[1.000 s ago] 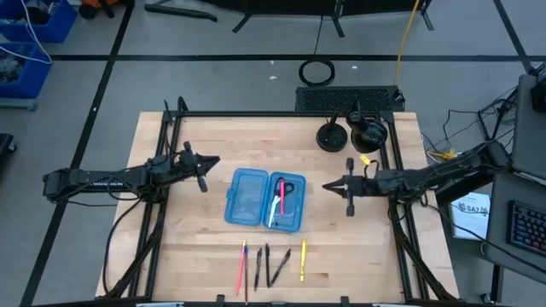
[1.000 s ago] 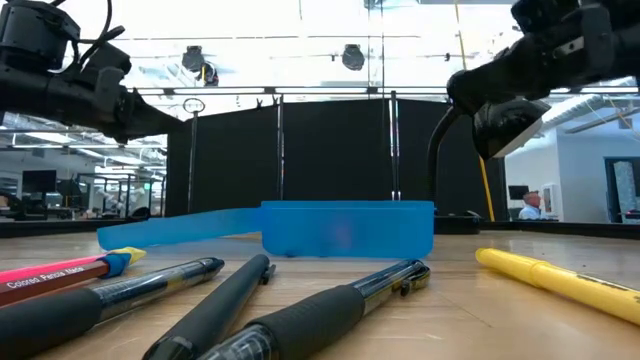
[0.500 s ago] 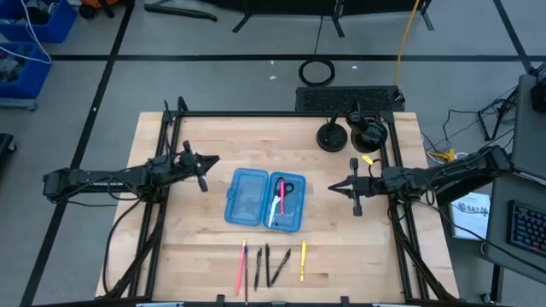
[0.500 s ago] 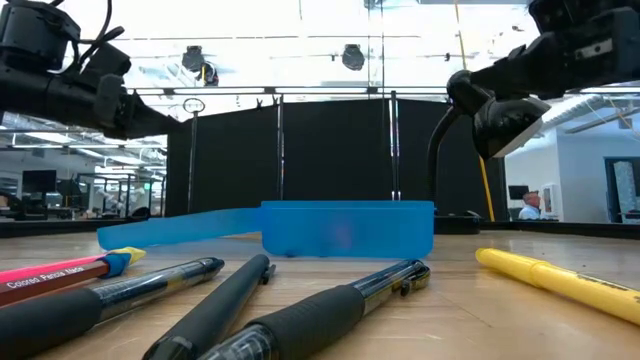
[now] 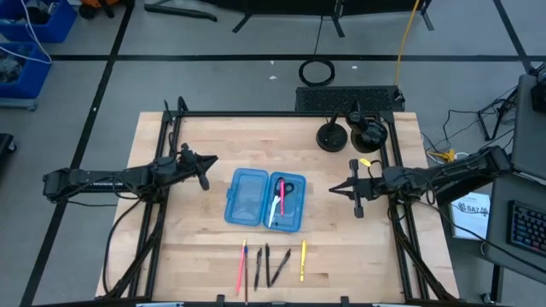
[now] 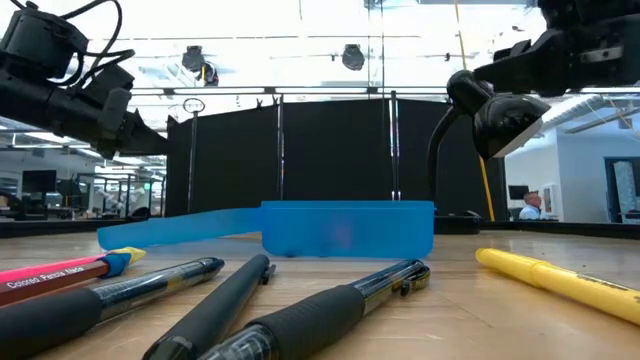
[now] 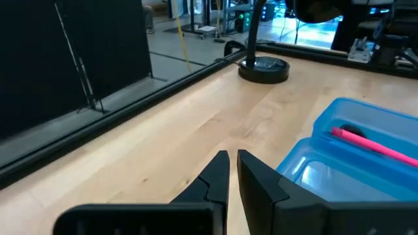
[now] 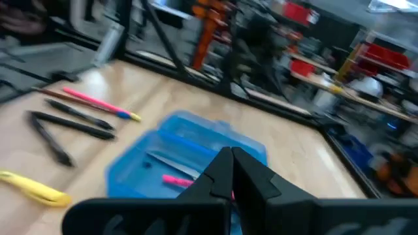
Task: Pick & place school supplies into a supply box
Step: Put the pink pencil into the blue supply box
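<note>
The translucent blue supply box (image 5: 264, 200) lies open mid-table, both halves flat on the wood. Its right half holds a pink pen (image 5: 281, 198) and the small scissors (image 5: 289, 188). Near the table's near edge lie a pink-red pencil (image 5: 241, 266), black pens (image 5: 270, 265) and a yellow pen (image 5: 303, 260). My left gripper (image 5: 213, 159) hovers left of the box, shut to a thin slit (image 7: 233, 160). My right gripper (image 5: 333, 189) hovers right of the box, shut (image 8: 230, 156). Both touch nothing.
One black round base (image 5: 331, 136) and a black lamp head (image 5: 369, 133) stand at the far right corner. A black frame (image 5: 171, 128) runs along the table's sides. Bare wood (image 5: 256, 141) lies between the box and the far edge.
My right gripper has drawn back a little from the box toward the table's right edge, staying shut. My left arm has sunk slightly. The box and the supplies have kept still.
</note>
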Controlling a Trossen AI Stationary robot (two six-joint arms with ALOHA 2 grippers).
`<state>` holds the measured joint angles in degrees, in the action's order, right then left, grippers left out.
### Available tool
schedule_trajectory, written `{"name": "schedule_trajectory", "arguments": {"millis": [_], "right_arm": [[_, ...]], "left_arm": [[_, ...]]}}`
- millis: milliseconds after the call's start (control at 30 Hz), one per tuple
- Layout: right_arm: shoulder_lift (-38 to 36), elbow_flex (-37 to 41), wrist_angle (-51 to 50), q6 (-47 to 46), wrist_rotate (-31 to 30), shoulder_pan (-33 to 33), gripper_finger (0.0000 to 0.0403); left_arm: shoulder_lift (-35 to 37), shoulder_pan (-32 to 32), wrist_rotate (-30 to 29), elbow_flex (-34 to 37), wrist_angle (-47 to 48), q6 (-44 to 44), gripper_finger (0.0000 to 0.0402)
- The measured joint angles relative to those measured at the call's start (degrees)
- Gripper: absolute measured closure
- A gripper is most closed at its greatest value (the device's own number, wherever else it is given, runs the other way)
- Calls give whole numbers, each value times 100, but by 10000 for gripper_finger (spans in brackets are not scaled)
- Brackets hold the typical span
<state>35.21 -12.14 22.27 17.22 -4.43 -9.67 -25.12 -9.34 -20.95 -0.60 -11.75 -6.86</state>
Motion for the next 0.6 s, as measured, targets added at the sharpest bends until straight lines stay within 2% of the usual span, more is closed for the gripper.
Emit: {"name": "schedule_trajectory", "arguments": {"millis": [100, 167, 600], "right_arm": [[-160, 0, -158, -165, 612, 140, 403], [-266, 90, -116, -259, 748, 242, 403], [-473, 580, 82, -709, 750, 1169, 403]], "left_arm": [[0, 0, -2, 0, 2, -85, 364], [0, 0, -4, 0, 2, -83, 364], [0, 0, 10, 0, 11, -347, 364]]}}
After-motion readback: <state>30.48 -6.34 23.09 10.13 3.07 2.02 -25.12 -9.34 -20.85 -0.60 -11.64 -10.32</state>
